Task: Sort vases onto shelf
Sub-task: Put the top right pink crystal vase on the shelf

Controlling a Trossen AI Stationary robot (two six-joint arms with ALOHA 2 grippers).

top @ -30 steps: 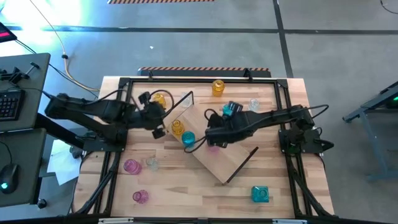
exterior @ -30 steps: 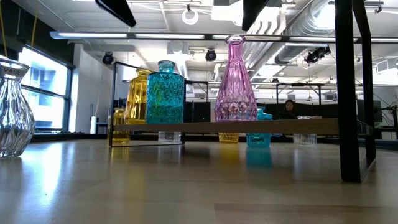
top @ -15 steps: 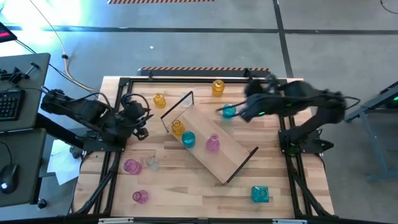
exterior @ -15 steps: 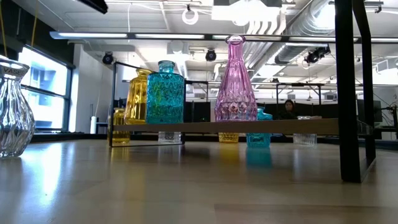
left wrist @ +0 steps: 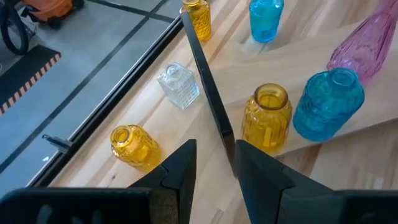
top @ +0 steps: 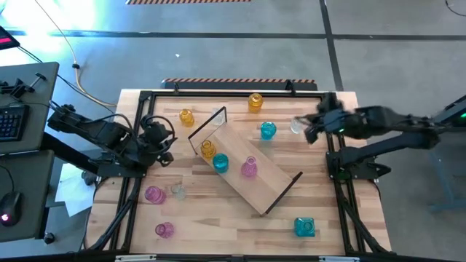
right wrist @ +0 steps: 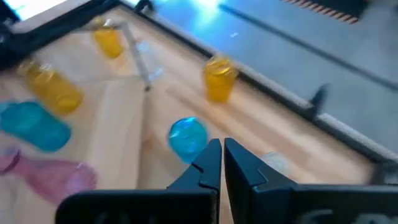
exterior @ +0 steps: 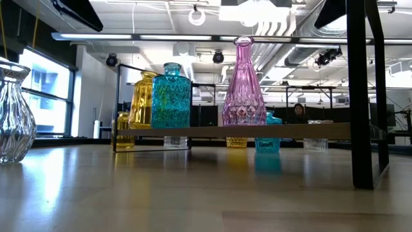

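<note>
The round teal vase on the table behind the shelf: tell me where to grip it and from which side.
Grip the round teal vase at its narrow neck, coming straight down from above. It stands upright on the tabletop, apart from the shelf, and its bulbous body looks likely to slip between fingers. The right claw is nearest, though shut now, so it must open first.

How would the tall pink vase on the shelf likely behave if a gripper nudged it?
The pink vase looks tip-prone: tall, thin neck, though a wide base. Its faceted glass probably makes it slippery and breakable. Standing near the middle of the shelf, it could plausibly fall over.
</note>
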